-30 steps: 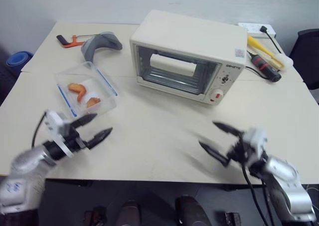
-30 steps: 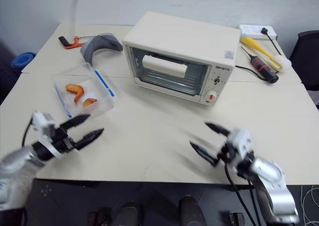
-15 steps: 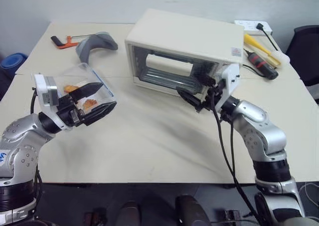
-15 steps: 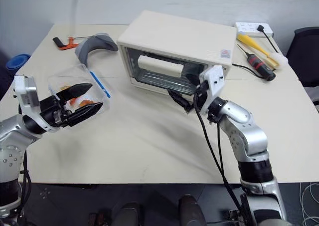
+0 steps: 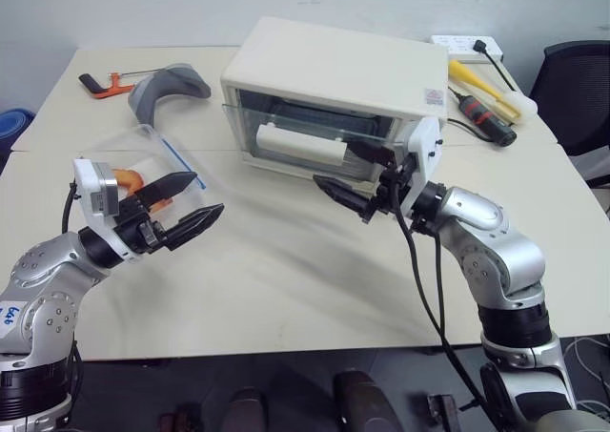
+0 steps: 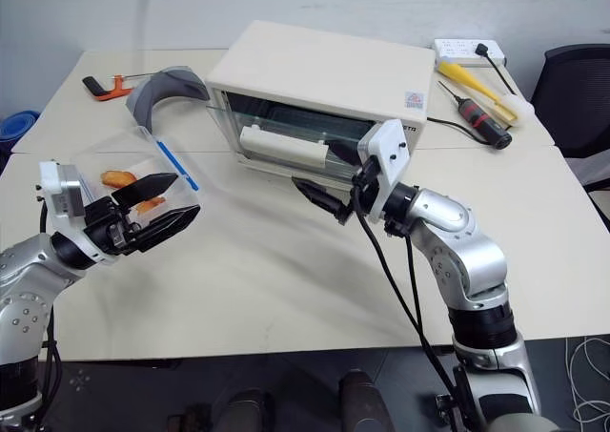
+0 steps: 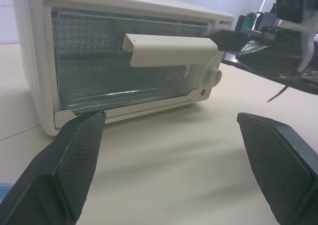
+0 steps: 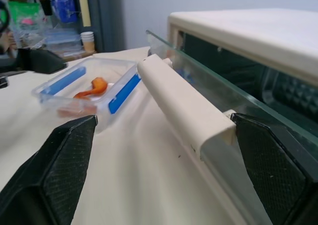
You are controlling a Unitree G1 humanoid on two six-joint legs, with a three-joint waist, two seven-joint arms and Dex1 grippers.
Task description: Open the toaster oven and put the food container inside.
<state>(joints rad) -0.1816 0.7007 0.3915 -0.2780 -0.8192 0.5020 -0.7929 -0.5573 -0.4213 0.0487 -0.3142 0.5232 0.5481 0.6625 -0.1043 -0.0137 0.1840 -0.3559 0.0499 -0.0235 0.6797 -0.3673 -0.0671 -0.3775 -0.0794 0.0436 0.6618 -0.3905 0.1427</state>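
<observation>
The cream-white toaster oven (image 5: 343, 65) stands at the back middle of the table. Its glass door appears slightly ajar at the top, and the white bar handle (image 8: 181, 103) stands out toward me. My right gripper (image 5: 351, 172) is open at the handle's right end, one finger apparently touching it. At the left lies the clear food container (image 5: 133, 165) with blue clips and orange pieces. My left gripper (image 5: 205, 194) hovers open just in front of it, holding nothing. The left wrist view faces the oven door (image 7: 124, 61).
Behind the container lie a grey handheld device (image 5: 167, 81) and an orange-handled saw (image 5: 95, 81). Right of the oven are a yellow tool (image 5: 477, 77), a red-and-black screwdriver (image 5: 481, 122) and a white power strip (image 5: 462, 43). A black chair (image 5: 577, 98) stands at the far right.
My right gripper rose from near the table's front edge to the oven handle. My left gripper lifted a little toward the container. The oven door now looks slightly ajar. The camera also shifted.
</observation>
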